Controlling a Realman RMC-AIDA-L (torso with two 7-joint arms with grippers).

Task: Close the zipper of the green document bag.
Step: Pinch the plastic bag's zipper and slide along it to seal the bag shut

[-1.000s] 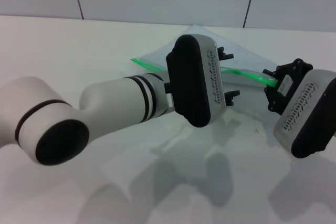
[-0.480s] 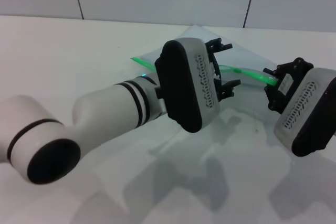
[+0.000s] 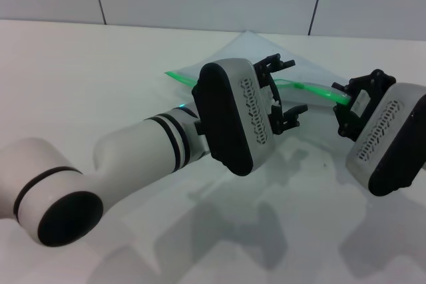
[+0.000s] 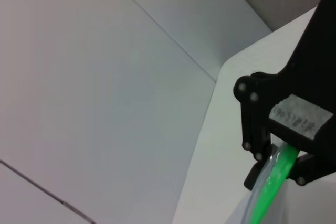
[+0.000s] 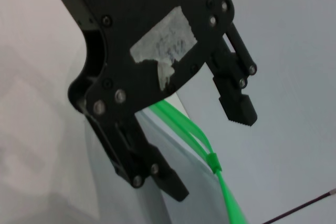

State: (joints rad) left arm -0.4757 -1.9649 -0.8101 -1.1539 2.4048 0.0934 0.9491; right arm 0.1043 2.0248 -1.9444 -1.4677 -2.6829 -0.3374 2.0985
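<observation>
The green document bag [image 3: 253, 54] is held up off the white table [image 3: 100, 78] at its zipper edge, well back toward the wall. All positions below are given relative to this bag.

The zipper [image 3: 309, 87] runs along the bag's near long edge as a bright green strip. In the right wrist view, the small slider tab [image 5: 212, 161] sits partway along the strip; beyond it the two green tracks part, so that stretch is judged open.

The right gripper [image 3: 346, 104] is at the bag's right-hand end of the zipper. In the left wrist view its jaws are clamped on the green strip and the adjoining bag edge. This hold appears intended to anchor the bag and keep the strip taut, so that a pull on the slider does not drag the whole bag.

The left gripper [image 3: 285, 88] hovers over the middle of the zipper. Its fingers stand apart, one on the far side of the strip and one on the near side, with nothing between them. The straddling pose suits a descent onto the slider tab.

Judgement: the closing pull has not begun. The next move calls for accurate alignment, because the tab is tiny and the bag's plastic is thin and slippery.
</observation>
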